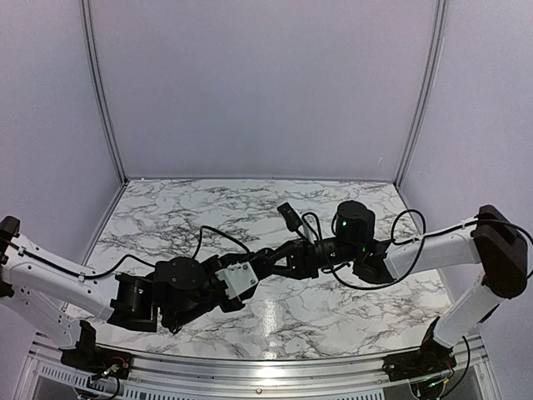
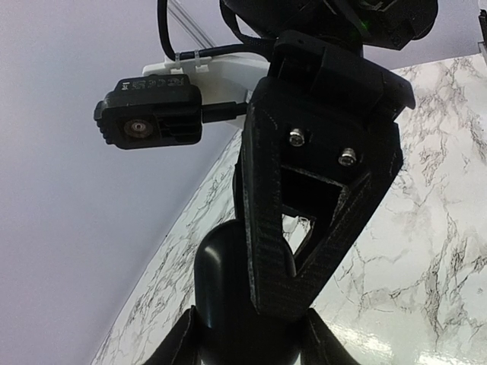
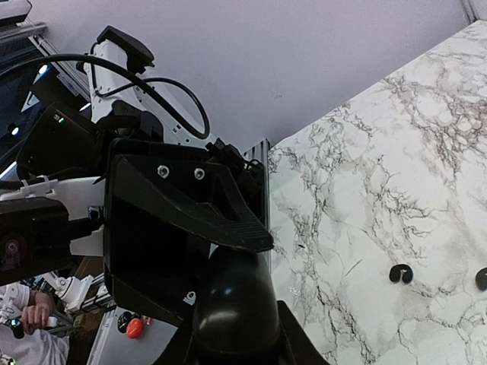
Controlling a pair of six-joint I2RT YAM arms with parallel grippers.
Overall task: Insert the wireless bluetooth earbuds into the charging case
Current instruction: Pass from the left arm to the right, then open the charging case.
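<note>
Glossy black charging case [image 3: 236,304] above shiny marbled table [image 3: 396,175].

On one marble table [image 1: 333,321]: two robot arms, the left arm [image 1: 58,279] and the right arm [image 1: 433,250], with two grippers, the left gripper [image 2: 251,338] and the right gripper [image 3: 236,342]. One glossy black charging case [image 3: 236,300]. Two tiny black earbuds, the first earbud [image 3: 400,274] and the second earbud [image 3: 482,278]. Two wrist cameras, the right wrist camera [image 2: 148,122] and the left wrist camera [image 3: 122,46].

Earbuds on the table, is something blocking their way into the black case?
Yes. The glossy black oval charging case is clamped between the jaws of both the left gripper and the right gripper, and no opening shows. The two tiny black earbuds lie apart on the white marble table.
</note>
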